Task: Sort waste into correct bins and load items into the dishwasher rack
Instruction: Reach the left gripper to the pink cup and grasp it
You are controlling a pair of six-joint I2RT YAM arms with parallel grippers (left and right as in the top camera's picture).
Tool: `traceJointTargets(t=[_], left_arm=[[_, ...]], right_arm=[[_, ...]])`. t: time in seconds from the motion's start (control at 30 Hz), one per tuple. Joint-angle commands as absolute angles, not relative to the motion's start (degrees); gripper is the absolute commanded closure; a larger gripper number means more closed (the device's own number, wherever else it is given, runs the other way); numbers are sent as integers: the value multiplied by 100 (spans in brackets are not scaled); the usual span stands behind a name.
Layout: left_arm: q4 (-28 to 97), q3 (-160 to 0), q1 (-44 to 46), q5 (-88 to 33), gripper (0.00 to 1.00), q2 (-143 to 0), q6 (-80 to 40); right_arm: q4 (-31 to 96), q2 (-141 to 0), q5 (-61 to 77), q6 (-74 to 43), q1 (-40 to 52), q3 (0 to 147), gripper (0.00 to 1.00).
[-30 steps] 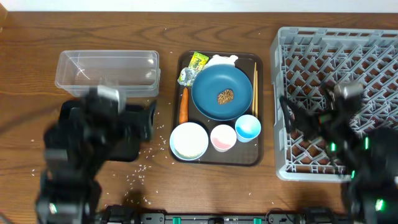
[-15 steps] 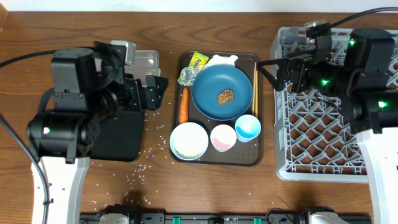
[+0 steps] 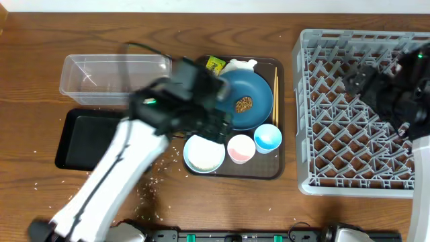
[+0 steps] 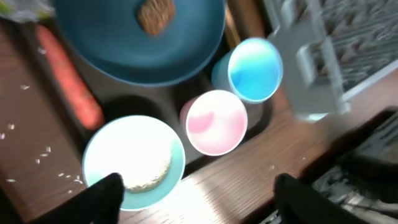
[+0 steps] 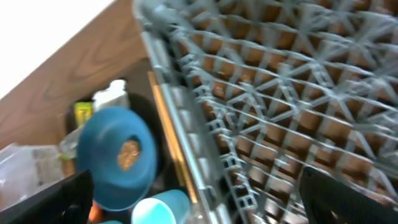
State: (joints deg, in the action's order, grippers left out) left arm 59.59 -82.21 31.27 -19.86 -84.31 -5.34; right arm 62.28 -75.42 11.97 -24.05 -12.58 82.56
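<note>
Cleanup shows no result yet, judging by the table. Grey lattice rack (image 3: pixel 299 114), square and low-walled, holds no dishes. The right gripper (image 5: pixel 193 180) hovers above its grid, jaws spread wide and empty. Brown serving tray (image 3: pixel 235 176) carries all the tableware. Clear plastic tub (image 3: pixel 114 74) and flat black tray (image 3: pixel 84 138), both rectangular, sit at far left with nothing sizeable inside.

Over the serving tray the left gripper (image 4: pixel 198 183) hangs splayed, gripping nothing, near the round white bowl (image 4: pixel 134 162). Glossy dark-blue dish (image 3: pixel 254 91), round and shallow, bears a rough brown lump (image 3: pixel 243 104). 2 small cups, the pink cup (image 3: pixel 241 148) and the blue cup (image 3: pixel 268 138), stand side by side next to the bowl. Slim wooden chopsticks (image 3: pixel 275 91) lie along the dish's right edge, a smooth orange carrot (image 4: pixel 68 81) at its left. White tissue (image 3: pixel 240 65) and green-yellow wrapper (image 3: pixel 214 64) sit behind the dish. Loose rice (image 3: pixel 158 178) dots the wood. All waste and every item appear still unmoved.
</note>
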Motion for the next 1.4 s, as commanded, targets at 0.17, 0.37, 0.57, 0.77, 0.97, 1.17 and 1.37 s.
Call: traceJointTargets(t=[0.17,0.37,0.57,0.77,0.97,1.17,1.37], left_arm=[[5909,-8256,3739,-1236,36,-9776,-902],[5883,-8256,3743,-1267,50,-10457,-978],[5671,-8149,3743,-1278,59,-10770,-976],[5496,-8068,3743,-1299,66,-10814,-978],[5496,-7992,3802,-1345,66,-10836,-1048],[5378,-7717,3938,-1343,72,-10836,-1066],[5349,-7789,3927,-1343,94,-10790,-1085]], right_arm=[[6405,-7491,1007,-2305,-1347,8355,1],[6416,-7491,1009,-2307,-1347,8353,1],[6414,-7491,1009,-2307,-1347,8353,1],[6410,-7491,1009,-2307,-1347,8353,1],[6410,-7491,1009,-2307,-1347,8353,1],[6403,-7491,1009,-2307,-1347,8353,1],[6410,-7491,1009,-2307,-1347,8353,1]])
